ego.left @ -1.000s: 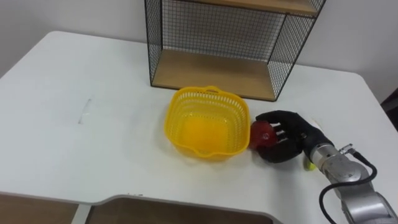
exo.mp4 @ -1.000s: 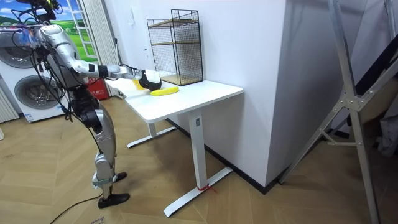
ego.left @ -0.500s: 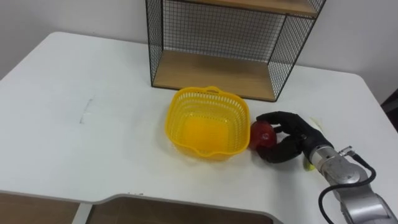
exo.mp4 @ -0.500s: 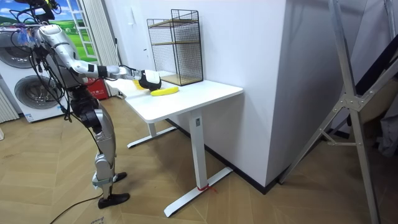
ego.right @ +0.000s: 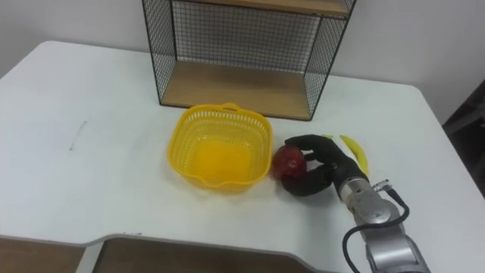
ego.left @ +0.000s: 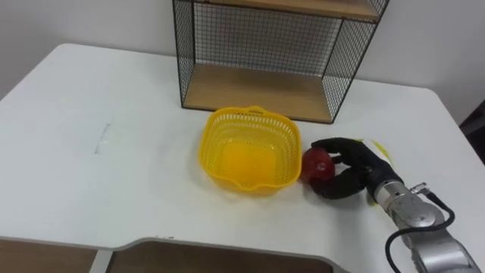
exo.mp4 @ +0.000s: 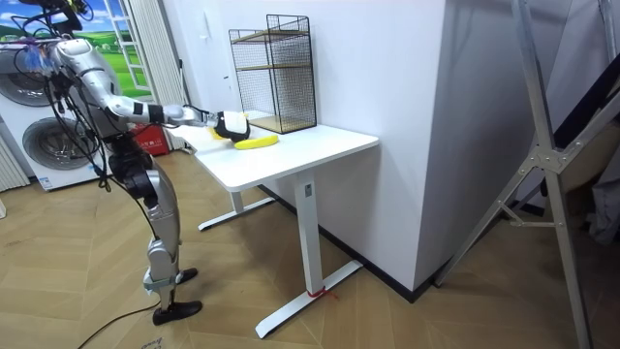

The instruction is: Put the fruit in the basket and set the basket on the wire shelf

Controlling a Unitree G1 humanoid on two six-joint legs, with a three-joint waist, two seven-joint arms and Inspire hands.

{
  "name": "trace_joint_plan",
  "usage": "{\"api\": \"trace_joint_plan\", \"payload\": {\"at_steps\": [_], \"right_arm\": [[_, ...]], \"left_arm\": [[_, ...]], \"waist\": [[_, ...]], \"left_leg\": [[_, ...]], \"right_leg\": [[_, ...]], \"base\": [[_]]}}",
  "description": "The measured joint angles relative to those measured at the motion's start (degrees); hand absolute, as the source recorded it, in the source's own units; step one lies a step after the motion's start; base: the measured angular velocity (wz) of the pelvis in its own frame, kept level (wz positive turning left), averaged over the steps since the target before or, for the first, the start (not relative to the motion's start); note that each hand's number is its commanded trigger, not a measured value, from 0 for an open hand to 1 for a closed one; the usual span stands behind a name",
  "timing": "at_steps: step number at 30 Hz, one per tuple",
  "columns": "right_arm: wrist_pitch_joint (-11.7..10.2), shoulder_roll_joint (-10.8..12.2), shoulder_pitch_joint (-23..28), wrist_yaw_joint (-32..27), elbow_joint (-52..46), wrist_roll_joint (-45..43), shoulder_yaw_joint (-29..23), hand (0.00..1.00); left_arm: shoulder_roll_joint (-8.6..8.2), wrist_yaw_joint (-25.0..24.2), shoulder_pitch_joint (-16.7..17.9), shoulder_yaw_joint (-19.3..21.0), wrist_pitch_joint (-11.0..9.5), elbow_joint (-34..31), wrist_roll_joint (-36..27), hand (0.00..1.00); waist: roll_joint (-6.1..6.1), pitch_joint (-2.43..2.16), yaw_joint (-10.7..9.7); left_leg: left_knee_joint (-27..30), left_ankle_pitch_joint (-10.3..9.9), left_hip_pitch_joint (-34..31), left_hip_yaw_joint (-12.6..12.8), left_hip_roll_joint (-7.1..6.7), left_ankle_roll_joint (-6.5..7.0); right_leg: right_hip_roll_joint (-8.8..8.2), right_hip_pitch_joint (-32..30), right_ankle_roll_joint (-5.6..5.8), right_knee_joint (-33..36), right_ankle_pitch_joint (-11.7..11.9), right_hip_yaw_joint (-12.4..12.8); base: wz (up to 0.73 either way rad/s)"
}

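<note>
**Right hand curled round the apple beside the basket**

The right hand (ego.left: 350, 168) lies low on the white bench (ego.left: 114, 182), its dark fingers and thumb wrapped round a red apple (ego.left: 317, 164). The apple sits on the bench top, just beside the right wall of the yellow basket (ego.left: 214, 144); whether the two touch cannot be told. The apple is round, with no long axis to read, and which way its stem points is hidden by the fingers.

The basket stands upright with its mouth upward and nothing in it, just in front of the wire shelf (ego.left: 258, 87), whose lower wooden board faces the robot.

A banana (ego.right: 355, 152) lies behind the hand. In the right eye view its curved length runs from the shelf side toward the robot's right, partly covered by the fingers. In the left eye view it is a thin yellow sliver past the knuckles.

The room view has the robot standing at the bench's long front side, right arm stretched out over it, with the banana lying lengthwise beside the hand.

A faint grey mark (ego.left: 102, 136) on the bench, left of the basket, cannot be read as writing
</note>
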Motion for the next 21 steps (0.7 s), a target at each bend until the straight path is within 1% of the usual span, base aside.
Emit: {"api": "trace_joint_plan", "payload": {"at_steps": [1,4,8,11,12,17,21], "right_arm": [[0.0,0.5,0.1,0.0,0.0,1.0,0.0,1.0],[0.0,0.6,0.8,0.4,0.0,5.3,-0.4,1.0],[0.0,0.6,1.0,0.4,0.0,7.6,-0.5,1.0],[0.0,0.6,1.0,0.4,0.0,8.9,-0.5,1.0],[0.0,0.6,1.1,0.3,0.0,9.7,-0.5,1.0],[0.0,0.7,1.1,-0.6,0.0,12.7,-0.5,1.0],[0.0,0.7,1.1,-2.7,-0.2,16.2,-1.2,1.0]], "left_arm": [[-0.04,0.0,0.2,0.0,0.0,0.0,0.0,0.0],[-0.06,0.0,0.0,0.2,-0.1,0.0,0.1,0.0],[-0.05,0.0,0.0,0.2,-0.1,-0.1,0.0,0.0],[-0.05,0.0,-0.1,0.2,-0.1,-0.1,0.0,0.0],[-0.04,0.0,-0.1,0.2,-0.1,-0.1,0.0,0.0],[-0.02,0.0,-0.1,0.2,-0.1,-0.1,0.0,0.0],[-0.07,0.3,-0.1,0.1,-0.2,-0.1,0.0,0.0]], "waist": [[0.32,-0.02,-0.5],[1.11,-0.03,-0.6],[1.62,-0.09,-0.9],[1.6,-0.12,-1.1],[1.29,-0.3,-1.4],[1.21,-0.31,-1.9],[0.95,-0.32,-2.0]], "left_leg": [[0.0,0.0,0.0,0.0,0.0,0.0],[0.0,0.0,0.0,0.3,0.02,0.02],[0.0,0.0,0.0,0.5,0.02,0.02],[-0.1,0.0,0.0,0.6,0.02,0.03],[-0.1,0.0,0.0,0.6,0.0,0.03],[-0.4,0.0,0.2,0.6,-0.02,0.03],[-0.5,0.0,0.1,0.6,-0.03,0.03]], "right_leg": [[0.0,0.0,0.01,0.0,0.1,0.1],[0.04,-0.2,0.04,0.0,0.1,0.5],[0.02,-0.2,0.05,-0.2,0.1,0.6],[0.01,-0.2,0.07,-0.3,0.1,0.6],[0.0,-0.2,0.08,-0.4,0.1,0.6],[-0.02,-0.2,0.11,-0.4,0.1,0.6],[0.03,-0.1,0.13,-0.8,0.1,0.6]], "base": [[0.0],[-0.06],[-0.01],[0.0],[0.0],[0.0],[0.0]]}}
